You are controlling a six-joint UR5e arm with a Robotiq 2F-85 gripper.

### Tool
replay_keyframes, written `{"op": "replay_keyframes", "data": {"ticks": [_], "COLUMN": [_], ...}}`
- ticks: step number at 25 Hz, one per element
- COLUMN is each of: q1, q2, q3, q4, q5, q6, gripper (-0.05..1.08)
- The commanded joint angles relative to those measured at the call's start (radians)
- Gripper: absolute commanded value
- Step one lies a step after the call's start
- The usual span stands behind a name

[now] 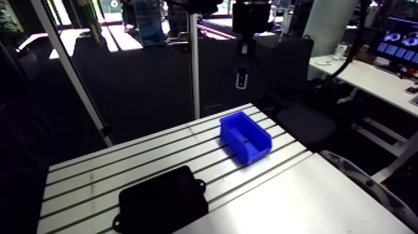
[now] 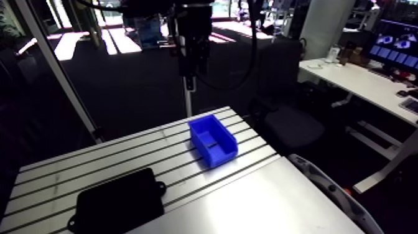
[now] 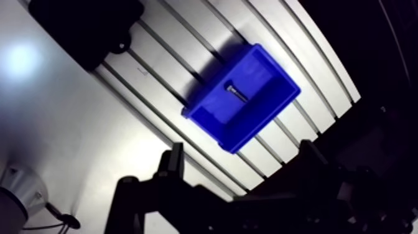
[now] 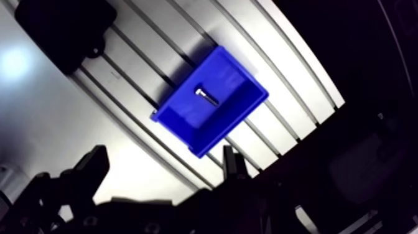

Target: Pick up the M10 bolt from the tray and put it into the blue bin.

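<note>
DESK: Posing how, up there?

PHOTOG: Hanging from 12 o'clock in the arm view, carrying the gripper (image 3: 242,152) high over the slotted table (image 1: 93,168) and pointing it down at the tabletop. Hovering well above the blue bin (image 4: 180,131), touching nothing.

DESK: Gripping anything?

PHOTOG: Gripping nothing. Holding both fingers (image 3: 176,165) spread wide, showing the whole bin beyond them in the wrist view.

DESK: And placing the M10 bolt where?

PHOTOG: Placing the M10 bolt (image 4: 205,95) inside the blue bin, ahead of the gripper. Lying flat on the floor, about the middle, standing clear of all four walls.

DESK: Pointing which way?

PHOTOG: Running crosswise to the bin's longer sides, roughly 9 to 3 o'clock in the arm view. Showing a brighter end toward the side of the black tray (image 1: 162,200). Not telling head from tip at this range.

DESK: Locating that tray?

PHOTOG: Sitting at about 8 o'clock of the bin, apart from it, flat on the same slotted table near its front edge.
</note>
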Motion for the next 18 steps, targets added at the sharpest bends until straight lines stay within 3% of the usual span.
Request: {"op": "replay_keyframes", "data": {"ticks": [1,4,12,16,18], "q1": [0.098,0.161,0.302,0.302,0.302], "q2": [-0.027,-0.041,-0.082,-0.123,-0.128], "q3": [-0.094,-0.12,-0.12,-0.123,-0.121], "q4": [0.103,0.144,0.262,0.308,0.308], "q5": [-0.004,-0.012,-0.007,0.013,0.013], "q6": [0.413,0.586,0.927,0.98,0.997], "gripper": [0.01,0.01,0.01,0.01,0.01]}}
